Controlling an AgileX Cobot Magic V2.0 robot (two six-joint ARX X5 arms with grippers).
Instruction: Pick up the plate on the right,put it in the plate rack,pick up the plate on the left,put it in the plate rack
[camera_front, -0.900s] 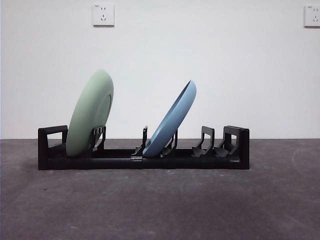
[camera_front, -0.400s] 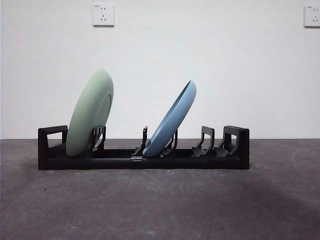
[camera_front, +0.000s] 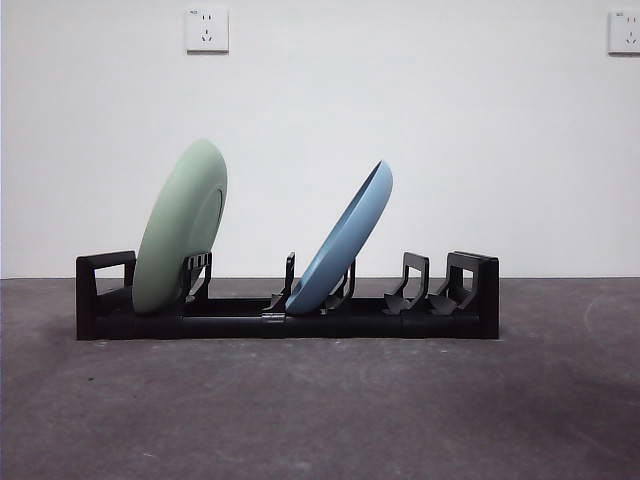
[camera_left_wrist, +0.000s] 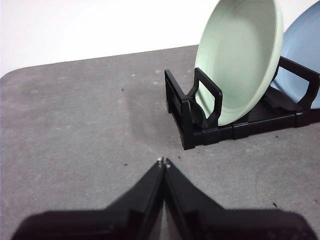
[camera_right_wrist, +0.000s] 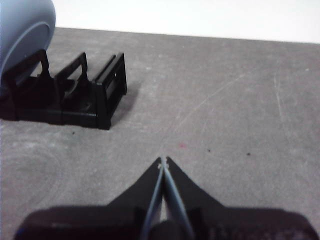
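The long black plate rack (camera_front: 287, 322) stands across the middle of the grey table. A pale green plate (camera_front: 180, 228) leans upright in its left end, seen also in the left wrist view (camera_left_wrist: 239, 60). A blue plate (camera_front: 343, 240) leans in the middle slot, and its edge shows in both wrist views (camera_left_wrist: 303, 45) (camera_right_wrist: 22, 27). My left gripper (camera_left_wrist: 163, 162) is shut and empty, off the rack's left end (camera_left_wrist: 192, 107). My right gripper (camera_right_wrist: 163, 161) is shut and empty, off the rack's right end (camera_right_wrist: 107, 90). Neither arm shows in the front view.
Two white wall sockets (camera_front: 206, 29) (camera_front: 624, 31) sit on the white wall behind. Bare grey tabletop (camera_front: 320, 410) lies in front of the rack and to both sides.
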